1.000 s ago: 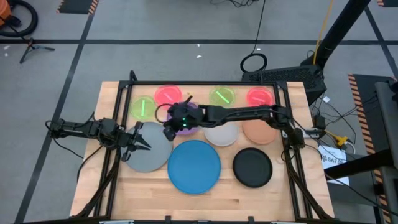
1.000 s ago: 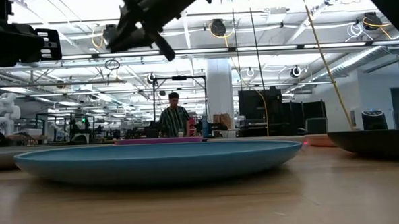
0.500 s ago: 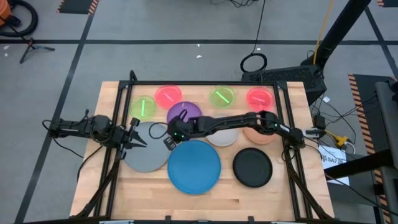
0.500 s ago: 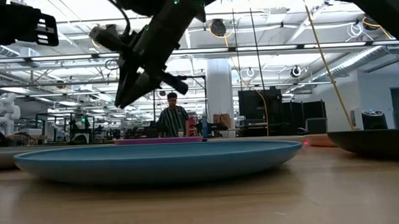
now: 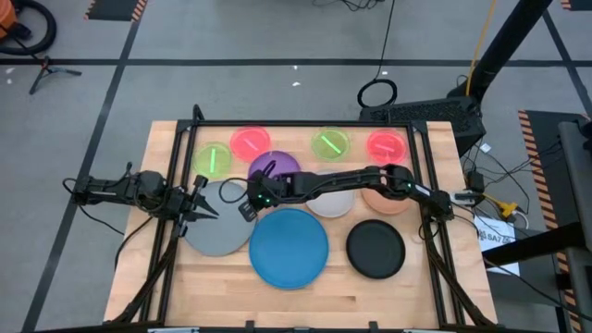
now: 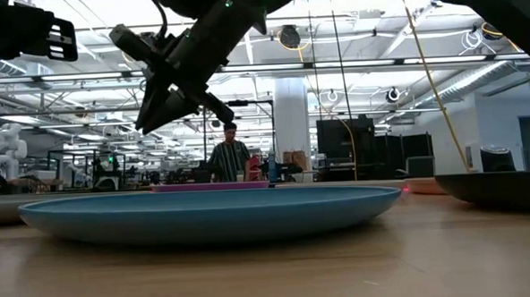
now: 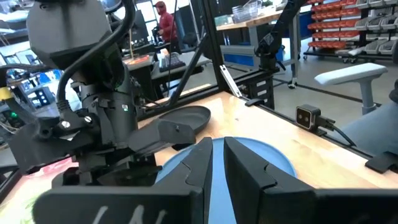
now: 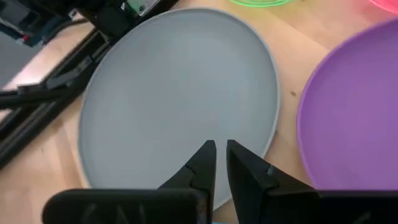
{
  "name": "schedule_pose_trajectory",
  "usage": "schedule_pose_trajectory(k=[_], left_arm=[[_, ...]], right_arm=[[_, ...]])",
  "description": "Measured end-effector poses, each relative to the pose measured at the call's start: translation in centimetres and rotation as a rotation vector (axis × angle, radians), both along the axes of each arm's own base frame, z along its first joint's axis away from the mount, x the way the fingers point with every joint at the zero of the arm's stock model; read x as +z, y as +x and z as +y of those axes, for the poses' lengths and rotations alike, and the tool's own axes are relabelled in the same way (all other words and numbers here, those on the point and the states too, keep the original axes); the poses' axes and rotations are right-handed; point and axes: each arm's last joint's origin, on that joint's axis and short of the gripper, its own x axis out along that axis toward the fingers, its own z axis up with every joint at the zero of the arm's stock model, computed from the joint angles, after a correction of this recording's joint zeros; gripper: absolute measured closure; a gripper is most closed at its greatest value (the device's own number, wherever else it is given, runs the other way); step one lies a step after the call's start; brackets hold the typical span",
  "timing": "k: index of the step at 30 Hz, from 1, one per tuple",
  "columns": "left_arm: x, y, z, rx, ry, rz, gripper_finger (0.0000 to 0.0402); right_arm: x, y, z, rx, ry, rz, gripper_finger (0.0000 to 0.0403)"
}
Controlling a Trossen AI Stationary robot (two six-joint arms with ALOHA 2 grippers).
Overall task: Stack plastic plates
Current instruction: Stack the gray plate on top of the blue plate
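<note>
Lowered, right gripper (image 5: 242, 210), nearly pressed together, hovers over grey plate (image 5: 217, 231).

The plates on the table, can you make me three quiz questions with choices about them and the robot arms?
1. Where is the right gripper?
A. over the grey plate's edge
B. over the black plate
C. off the table

2. How many small green plates?
A. one
B. two
C. four

3. Are the right gripper's fingers:
A. wide open
B. nearly together, empty
C. holding a plate

Answers: 1 A, the high view shows it there. 2 B, two green plates sit at the back. 3 B, the right wrist view shows a thin gap.
</note>
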Motion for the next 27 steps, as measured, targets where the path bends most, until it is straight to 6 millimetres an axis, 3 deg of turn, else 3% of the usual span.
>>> schedule_pose_trajectory(k=[18, 27], left_arm=[[0.0, 0.0, 0.0, -0.002, 0.039, -0.016, 0.0353], [0.0, 0.0, 0.0, -0.002, 0.049, -0.022, 0.0353]], right_arm=[[0.7, 0.6, 0.0, 0.018, -0.019, -0.092, 0.0369], [-1.7, 0.8, 1.3, -0.02, 0.046, -0.027, 0.0376]])
